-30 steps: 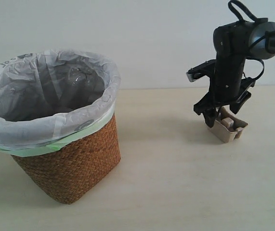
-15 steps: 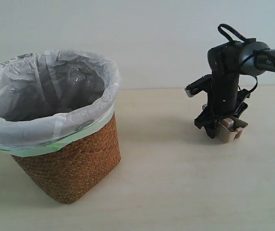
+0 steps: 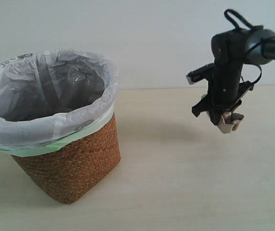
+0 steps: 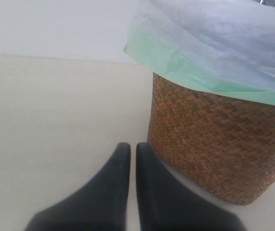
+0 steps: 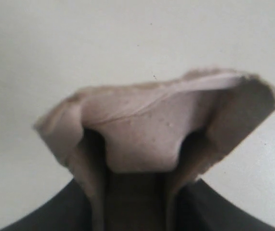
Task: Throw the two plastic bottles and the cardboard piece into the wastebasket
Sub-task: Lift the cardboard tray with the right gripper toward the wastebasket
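Note:
My right gripper (image 3: 223, 118) hangs above the table at the right, shut on the cardboard piece (image 3: 230, 121), a grey-brown pulp tray held off the surface. In the right wrist view the cardboard piece (image 5: 151, 127) fills the middle, pinched between the dark jaws of the gripper (image 5: 138, 195). The wastebasket (image 3: 74, 163), brown wicker with a white bag, stands at the left. A clear rounded shape (image 3: 77, 75) shows inside the bag, possibly a bottle; no cap or label is visible. My left gripper (image 4: 133, 150) is shut and empty, low beside the wastebasket (image 4: 214, 144).
The pale tabletop (image 3: 176, 183) stretches between the basket and the right arm. A white wall (image 3: 151, 38) runs behind. The bag's pale green edge (image 4: 176, 62) overhangs the wicker near my left gripper.
The right gripper dropped onto the cardboard piece, shut on it, and has now lifted it off the table. The basket has not moved.

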Controlling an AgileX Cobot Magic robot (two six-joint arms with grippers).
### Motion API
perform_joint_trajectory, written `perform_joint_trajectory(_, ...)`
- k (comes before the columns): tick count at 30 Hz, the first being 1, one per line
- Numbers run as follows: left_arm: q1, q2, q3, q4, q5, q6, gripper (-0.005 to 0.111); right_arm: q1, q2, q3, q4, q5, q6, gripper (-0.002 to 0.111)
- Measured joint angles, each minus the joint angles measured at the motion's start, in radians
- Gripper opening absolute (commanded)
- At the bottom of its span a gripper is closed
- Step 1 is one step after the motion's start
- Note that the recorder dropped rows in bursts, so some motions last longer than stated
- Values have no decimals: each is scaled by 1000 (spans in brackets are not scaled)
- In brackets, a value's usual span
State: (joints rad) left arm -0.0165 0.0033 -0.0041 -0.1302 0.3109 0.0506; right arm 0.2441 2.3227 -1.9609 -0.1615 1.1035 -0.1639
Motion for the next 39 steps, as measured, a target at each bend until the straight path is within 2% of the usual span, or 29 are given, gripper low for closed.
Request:
perform_joint_trajectory(7,0,0,0,0,0,0,4,0,-194,55,227,42,-51,2)
perform_joint_trajectory(11,0,0,0,0,0,0,4,22,-341,258,300,-55,-63,2)
perform_joint_trajectory(21,0,0,0,0,0,0,4,35,-727,781,339,-252,-19,1)
perform_joint_trajectory(27,0,0,0,0,0,0,4,35,-934,918,343,-283,33,1)
perform_joint_trajectory(30,0,0,0,0,0,0,4,35,-977,927,270,-289,122,1)
perform_joint_trajectory(36,0,0,0,0,0,0,4,35,-931,933,-149,-259,422,1)
perform_joint_trajectory(39,0,0,0,0,0,0,4,35,-863,935,-249,-259,502,1)
